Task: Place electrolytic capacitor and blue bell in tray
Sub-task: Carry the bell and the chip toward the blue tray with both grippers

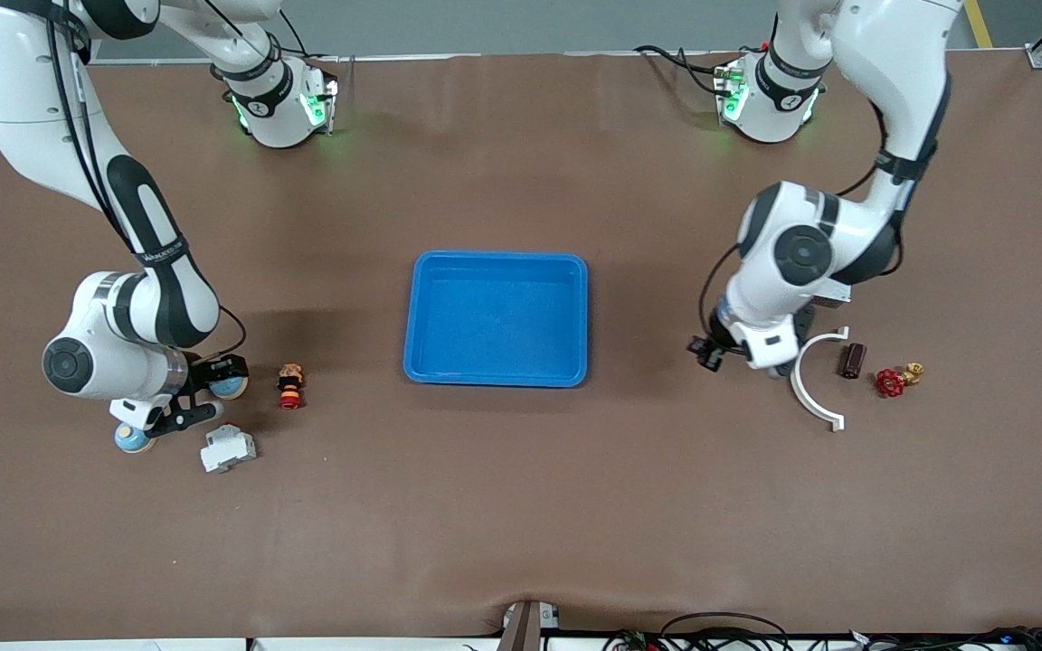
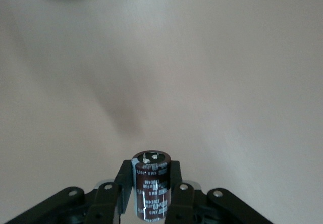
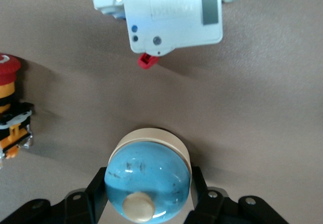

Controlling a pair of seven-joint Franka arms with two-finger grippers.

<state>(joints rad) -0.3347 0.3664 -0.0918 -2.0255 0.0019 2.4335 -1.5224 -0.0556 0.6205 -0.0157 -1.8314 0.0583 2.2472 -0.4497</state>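
In the left wrist view my left gripper [image 2: 151,177] is shut on the electrolytic capacitor [image 2: 151,188], a dark brown cylinder held upright above bare table. That hand hangs between the tray and a white curved bracket. The tray [image 1: 496,257] is bright blue and lies empty mid-table. The blue bell [image 3: 146,181], a blue dome on a cream base, sits between the fingers of my right gripper [image 3: 147,184], which press on both its sides. In the front view the bell [image 1: 232,387] is near the right arm's end of the table.
Beside the bell stand a white breaker [image 1: 228,449] and a red-and-yellow push button [image 1: 290,386]. A second blue-and-tan ball [image 1: 134,439] lies under the right hand. Near the left hand are the white curved bracket [image 1: 815,393], a dark brown cylinder [image 1: 852,360] and a red-handled valve [image 1: 894,380].
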